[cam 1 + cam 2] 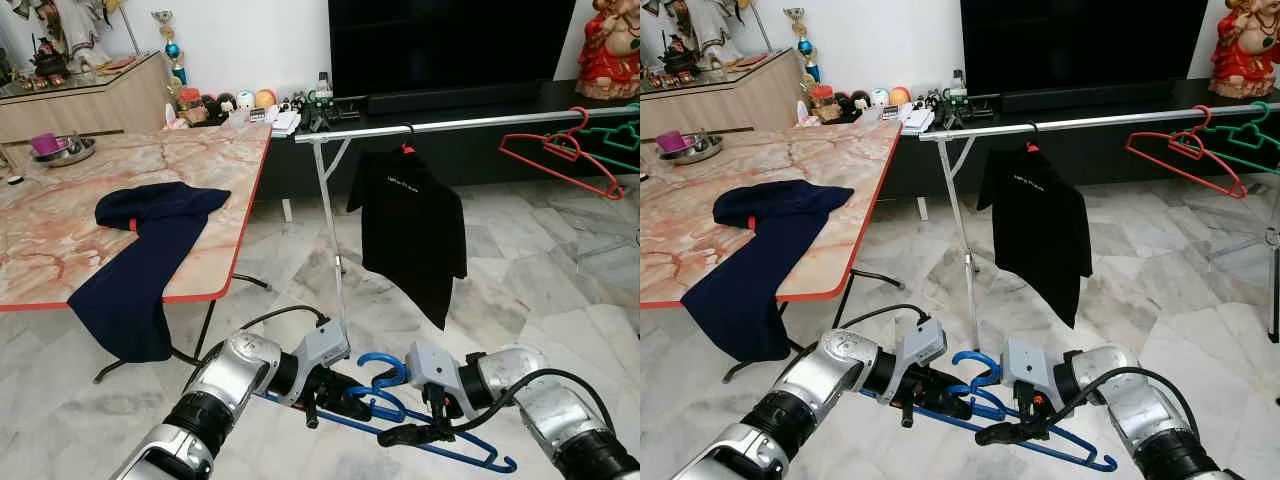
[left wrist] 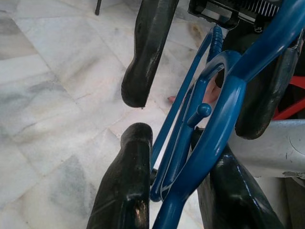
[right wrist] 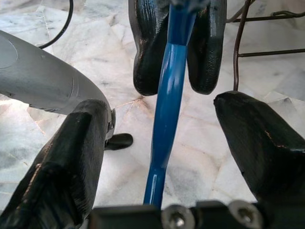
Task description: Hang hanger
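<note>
A blue plastic hanger (image 1: 440,445) hangs low over the marble floor between my two grippers, its hook (image 1: 385,365) pointing up. My left gripper (image 1: 330,395) is shut on the hanger near the hook; in the left wrist view its fingers (image 2: 124,181) squeeze the blue bars (image 2: 209,143). My right gripper (image 1: 410,432) stands open with its fingers (image 3: 71,157) on either side of the blue bar (image 3: 167,119), apart from it. Higher up and farther away runs the silver clothes rail (image 1: 470,123).
A black shirt (image 1: 410,220) hangs on the rail, with a red hanger (image 1: 560,150) and a green hanger (image 1: 620,135) toward its right end. At left stands a marble-topped table (image 1: 60,240) with a navy garment (image 1: 150,240) draped over its edge.
</note>
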`<state>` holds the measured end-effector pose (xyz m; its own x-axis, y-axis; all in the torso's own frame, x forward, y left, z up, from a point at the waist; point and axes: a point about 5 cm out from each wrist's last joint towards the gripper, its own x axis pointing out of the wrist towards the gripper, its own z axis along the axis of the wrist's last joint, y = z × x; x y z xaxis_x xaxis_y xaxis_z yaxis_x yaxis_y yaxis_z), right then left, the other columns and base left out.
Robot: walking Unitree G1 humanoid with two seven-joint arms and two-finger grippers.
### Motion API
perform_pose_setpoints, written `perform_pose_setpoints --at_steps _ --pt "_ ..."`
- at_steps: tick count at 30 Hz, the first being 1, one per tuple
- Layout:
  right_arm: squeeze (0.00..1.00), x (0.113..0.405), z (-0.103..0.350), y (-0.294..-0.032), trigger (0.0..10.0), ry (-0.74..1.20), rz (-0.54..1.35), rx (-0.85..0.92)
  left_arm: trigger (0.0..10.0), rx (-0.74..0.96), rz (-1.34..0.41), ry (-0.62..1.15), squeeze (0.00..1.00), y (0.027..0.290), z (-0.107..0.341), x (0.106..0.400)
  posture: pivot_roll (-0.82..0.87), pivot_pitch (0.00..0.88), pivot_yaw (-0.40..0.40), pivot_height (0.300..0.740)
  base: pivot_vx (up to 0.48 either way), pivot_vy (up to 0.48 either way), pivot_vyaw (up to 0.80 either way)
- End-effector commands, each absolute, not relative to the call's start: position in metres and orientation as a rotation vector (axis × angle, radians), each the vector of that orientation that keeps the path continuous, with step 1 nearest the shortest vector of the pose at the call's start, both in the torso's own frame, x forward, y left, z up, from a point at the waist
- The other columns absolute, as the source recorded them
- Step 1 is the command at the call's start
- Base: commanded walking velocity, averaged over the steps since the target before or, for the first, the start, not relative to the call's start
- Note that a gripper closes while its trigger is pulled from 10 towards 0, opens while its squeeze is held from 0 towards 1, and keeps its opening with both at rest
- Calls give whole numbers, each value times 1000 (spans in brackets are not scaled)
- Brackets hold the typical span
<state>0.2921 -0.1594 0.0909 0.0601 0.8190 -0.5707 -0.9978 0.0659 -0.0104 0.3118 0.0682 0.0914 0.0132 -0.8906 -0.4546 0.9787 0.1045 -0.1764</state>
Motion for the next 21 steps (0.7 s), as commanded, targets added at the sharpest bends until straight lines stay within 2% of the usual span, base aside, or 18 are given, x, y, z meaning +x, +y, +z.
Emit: perform_pose_setpoints --at_steps 1,3,4,5,6,7,21 --pt "0 291 88 -159 10000 494 1454 -473 10000 216 -1464 515 0 70 95 315 -9 0 104 740 0 0 0" --pt "0 290 86 -160 10000 503 1449 -474 10000 213 -1468 514 0 69 95 314 -7 0 103 740 0 0 0" --pt "0 290 86 -161 8510 504 1443 -472 10000 211 -1471 513 0 69 95 314 -5 0 102 740 0 0 0" --pt "0 290 86 -161 8510 504 1443 -472 10000 211 -1471 513 0 69 95 314 -5 0 102 740 0 0 0" --pt "0 290 86 -161 2980 503 1440 -470 10000 211 -1472 513 0 69 95 314 -5 0 101 740 0 0 0" --pt "0 290 86 -162 118 503 1437 -470 10000 210 -1472 513 0 69 95 314 -6 0 101 740 0 0 0" --pt "0 289 81 -165 0 533 1411 -493 10000 209 -1473 520 0 71 93 312 1 0 101 740 0 0 0"
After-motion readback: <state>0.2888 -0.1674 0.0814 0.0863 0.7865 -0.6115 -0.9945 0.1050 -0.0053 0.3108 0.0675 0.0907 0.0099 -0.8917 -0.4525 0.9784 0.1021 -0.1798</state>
